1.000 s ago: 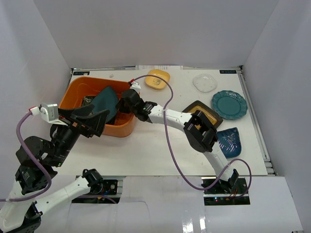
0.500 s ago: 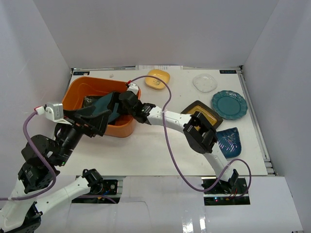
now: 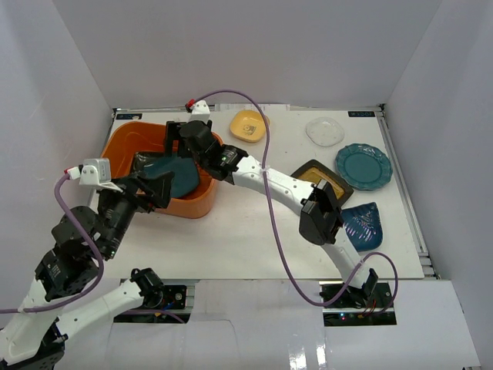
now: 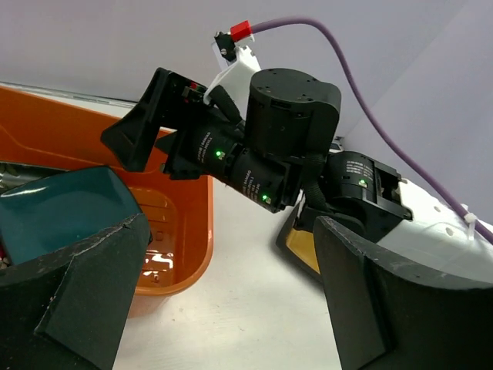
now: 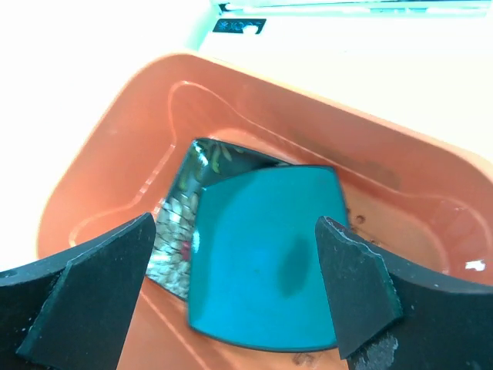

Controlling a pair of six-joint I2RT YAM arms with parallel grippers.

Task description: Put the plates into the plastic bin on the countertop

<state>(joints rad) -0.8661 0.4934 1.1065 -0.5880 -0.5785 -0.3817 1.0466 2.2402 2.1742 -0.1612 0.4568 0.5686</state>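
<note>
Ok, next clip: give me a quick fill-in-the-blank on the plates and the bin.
1. The teal square plate lies inside the ____ bin.
2. Beneath it lies the ____ floral plate.
3. The right gripper hangs above the bin with its jaws ____.
Missing words: orange; black; open.

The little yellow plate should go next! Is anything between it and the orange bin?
Nothing lies on the countertop between the yellow plate and the bin. Only the right arm, reaching over the bin, and its purple cable pass close by.
</note>
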